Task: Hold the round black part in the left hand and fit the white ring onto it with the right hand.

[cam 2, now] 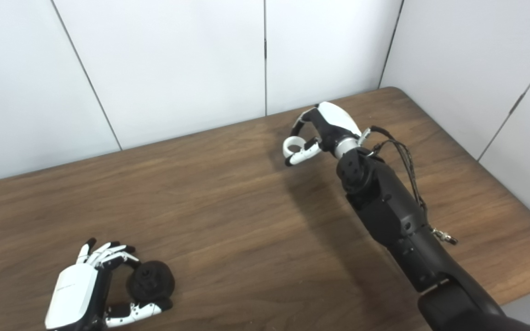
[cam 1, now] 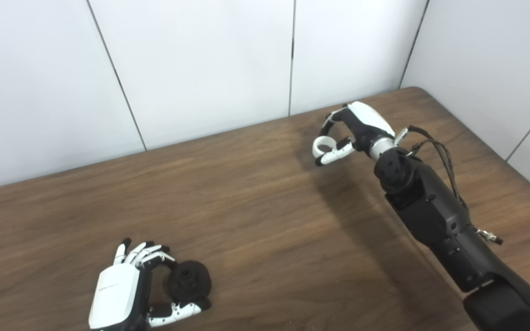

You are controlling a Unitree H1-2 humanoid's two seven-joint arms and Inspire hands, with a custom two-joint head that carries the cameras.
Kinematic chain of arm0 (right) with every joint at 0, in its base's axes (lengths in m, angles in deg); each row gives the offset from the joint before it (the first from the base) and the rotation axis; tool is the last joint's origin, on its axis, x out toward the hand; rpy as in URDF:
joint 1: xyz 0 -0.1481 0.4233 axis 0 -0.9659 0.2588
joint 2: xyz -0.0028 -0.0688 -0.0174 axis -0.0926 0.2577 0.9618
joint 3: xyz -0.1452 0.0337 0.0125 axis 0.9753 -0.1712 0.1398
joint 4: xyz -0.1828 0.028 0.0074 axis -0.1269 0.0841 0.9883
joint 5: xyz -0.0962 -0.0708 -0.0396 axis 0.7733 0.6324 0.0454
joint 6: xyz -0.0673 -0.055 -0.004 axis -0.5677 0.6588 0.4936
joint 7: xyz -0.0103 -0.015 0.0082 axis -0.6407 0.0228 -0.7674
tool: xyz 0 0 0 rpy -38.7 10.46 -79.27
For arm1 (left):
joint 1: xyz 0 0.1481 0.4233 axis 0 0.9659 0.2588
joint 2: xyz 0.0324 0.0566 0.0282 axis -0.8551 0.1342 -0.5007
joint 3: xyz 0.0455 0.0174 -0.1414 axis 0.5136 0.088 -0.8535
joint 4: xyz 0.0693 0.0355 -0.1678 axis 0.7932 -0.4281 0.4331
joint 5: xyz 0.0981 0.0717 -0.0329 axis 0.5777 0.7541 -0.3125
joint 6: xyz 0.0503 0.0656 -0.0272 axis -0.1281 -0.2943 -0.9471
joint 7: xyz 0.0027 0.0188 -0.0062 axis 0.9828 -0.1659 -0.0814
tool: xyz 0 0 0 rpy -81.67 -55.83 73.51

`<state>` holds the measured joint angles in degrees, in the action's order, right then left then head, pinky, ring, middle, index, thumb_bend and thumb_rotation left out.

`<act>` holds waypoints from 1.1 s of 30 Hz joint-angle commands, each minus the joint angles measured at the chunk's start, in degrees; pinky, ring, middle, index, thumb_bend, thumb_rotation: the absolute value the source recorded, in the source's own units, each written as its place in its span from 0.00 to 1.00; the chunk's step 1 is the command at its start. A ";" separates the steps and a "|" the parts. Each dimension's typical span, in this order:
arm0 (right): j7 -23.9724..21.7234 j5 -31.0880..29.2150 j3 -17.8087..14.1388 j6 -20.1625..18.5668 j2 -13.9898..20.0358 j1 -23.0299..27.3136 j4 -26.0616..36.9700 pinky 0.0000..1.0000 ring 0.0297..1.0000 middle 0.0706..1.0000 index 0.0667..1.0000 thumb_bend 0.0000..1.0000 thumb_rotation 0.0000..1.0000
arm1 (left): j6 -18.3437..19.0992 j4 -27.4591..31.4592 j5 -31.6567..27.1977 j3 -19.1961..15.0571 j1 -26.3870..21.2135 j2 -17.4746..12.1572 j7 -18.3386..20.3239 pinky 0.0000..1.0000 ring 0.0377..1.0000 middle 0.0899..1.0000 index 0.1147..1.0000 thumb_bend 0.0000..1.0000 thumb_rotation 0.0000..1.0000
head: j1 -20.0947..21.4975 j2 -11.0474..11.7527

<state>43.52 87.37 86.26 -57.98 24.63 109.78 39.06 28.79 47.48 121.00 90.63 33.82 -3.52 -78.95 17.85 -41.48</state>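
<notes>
Over a brown wooden table (cam 1: 256,193), the right hand (cam 1: 354,126) pinches a small white plastic ring (cam 1: 322,146) needing level carriage toward the round black knob-like part (cam 1: 189,280), loosely cupped in the half-curled left hand (cam 1: 129,287).

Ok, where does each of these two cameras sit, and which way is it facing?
Left eye view: on the head, looking down at the wooden table; both arms enter from below.
Right eye view: beside it, slightly rightward, same downward aim, same arms.
Shared: left hand with fingers around the round black part; right hand far across the table, holding the white ring; white wall panels behind.
</notes>
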 commanded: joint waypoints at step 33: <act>-28.20 10.03 7.75 0.14 -13.68 -3.14 29.64 1.00 1.00 0.85 0.45 0.52 0.14 | 5.78 1.24 8.55 6.08 0.62 5.53 -0.93 1.00 0.88 0.76 0.42 0.53 0.06 | -14.91 -2.99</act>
<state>15.03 97.64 94.09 -58.03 11.24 105.44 66.43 34.29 48.60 128.45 96.18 34.42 1.56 -79.73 2.90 -44.38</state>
